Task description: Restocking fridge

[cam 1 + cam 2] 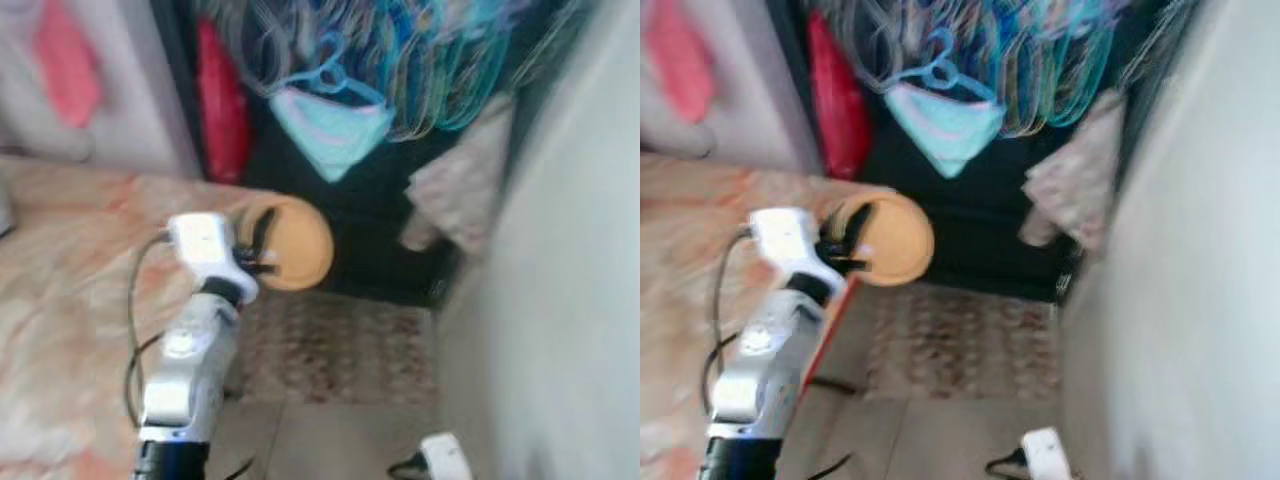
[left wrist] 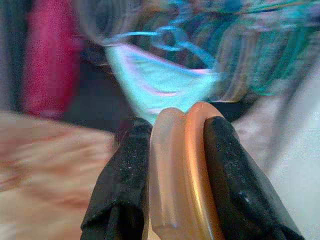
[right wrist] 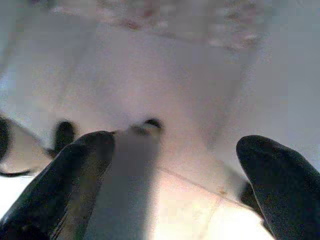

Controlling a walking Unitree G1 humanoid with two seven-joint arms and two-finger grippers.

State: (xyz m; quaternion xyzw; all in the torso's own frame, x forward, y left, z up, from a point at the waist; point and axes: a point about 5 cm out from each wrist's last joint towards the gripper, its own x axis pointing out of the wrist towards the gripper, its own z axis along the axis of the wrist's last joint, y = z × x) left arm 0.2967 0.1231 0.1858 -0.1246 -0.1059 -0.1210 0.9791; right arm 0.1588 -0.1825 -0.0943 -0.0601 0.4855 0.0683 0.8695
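Observation:
My left gripper (image 1: pixel 262 250) is raised in front of me, shut on a round orange disc-shaped thing (image 1: pixel 298 243), perhaps a lid or plate. In the left wrist view its two black fingers (image 2: pixel 125 185) clamp the orange thing's rim (image 2: pixel 182 170) edge-on. My right gripper (image 3: pixel 175 170) hangs low over the pale tiled floor, open with nothing between its fingers; its wrist shows at the bottom of the left eye view (image 1: pixel 440 458). The pictures are blurred.
A rack of coloured hangers and clothes (image 1: pixel 400 70) hangs ahead, with a turquoise garment (image 1: pixel 330 130) and something red (image 1: pixel 220 100). A patterned table top lies to the left, a pale wall (image 1: pixel 570 300) to the right, a patterned mat (image 1: pixel 340 345) on the floor.

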